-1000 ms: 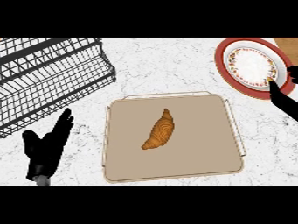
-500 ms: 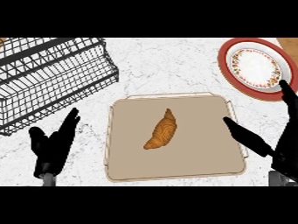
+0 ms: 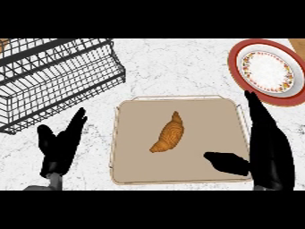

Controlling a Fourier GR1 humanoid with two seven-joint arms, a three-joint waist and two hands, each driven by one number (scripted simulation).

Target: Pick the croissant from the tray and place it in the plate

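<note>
The croissant [image 3: 168, 133] lay untouched mid-tray [image 3: 132, 174], well apart from the plate [image 3: 300, 91], while the right robot hand [image 3: 264, 143] hovered open-fingered beside it, thumb spread, seemingly shaped to close around it; the left robot hand [image 3: 59, 147] rested open.

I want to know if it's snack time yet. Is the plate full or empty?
Empty. The plate shows only its patterned rim and white middle; the croissant lies on the tray.

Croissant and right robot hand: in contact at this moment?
Apart. The head view shows bare tray surface between the croissant and the right robot hand, whose thumb stops short of it.
</note>
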